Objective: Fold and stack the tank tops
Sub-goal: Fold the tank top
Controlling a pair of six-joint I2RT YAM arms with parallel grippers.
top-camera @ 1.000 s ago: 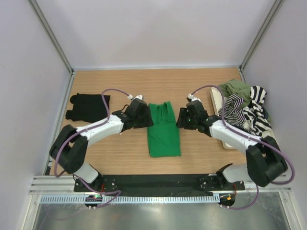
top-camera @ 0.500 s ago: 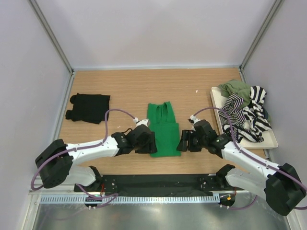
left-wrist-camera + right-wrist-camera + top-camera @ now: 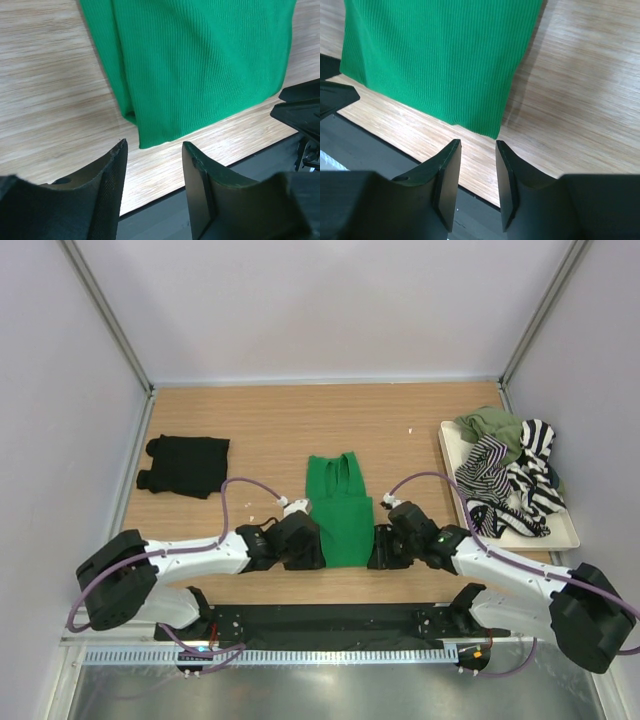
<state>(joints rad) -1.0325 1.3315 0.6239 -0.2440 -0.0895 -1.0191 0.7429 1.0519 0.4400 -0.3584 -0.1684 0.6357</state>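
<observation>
1. Black tank top (image 3: 185,464): far left of the table (image 3: 300,410), folded into a compact flat packet, well apart from both arms. Judged finished, and likely the base of the stack.

2. Left gripper (image 3: 300,543): low over the wood at the near left hem corner of the green tank top. Fingers are apart with nothing between them.

3. Green tank top (image 3: 338,510): centre of the table, lying flat as a narrow strip, straps toward the far side and hem toward the arms. Judged folded lengthwise; the crosswise fold and the move onto the black one remain.

4. Right gripper (image 3: 388,545): mirrors the left at the near right hem corner. Fingers are apart and empty.

5. Tray (image 3: 560,538): right edge of the table, holding an olive tank top (image 3: 490,423) and striped tank tops (image 3: 520,475) in a loose heap. None is folded, and the count cannot be told. Most of the task is judged to lie ahead.

View notes:
- Only the top external view shows the black packet, the tray and both arms.
- Left wrist view: the left gripper (image 3: 152,150) has the hem corner just ahead of its gap. This view alone shows the doubled layers along the left edge of the green tank top (image 3: 200,60).
- Right wrist view: the right gripper (image 3: 477,145) is aligned with the opposite corner of the green tank top (image 3: 440,55), whose edge here is a clean single line.
</observation>
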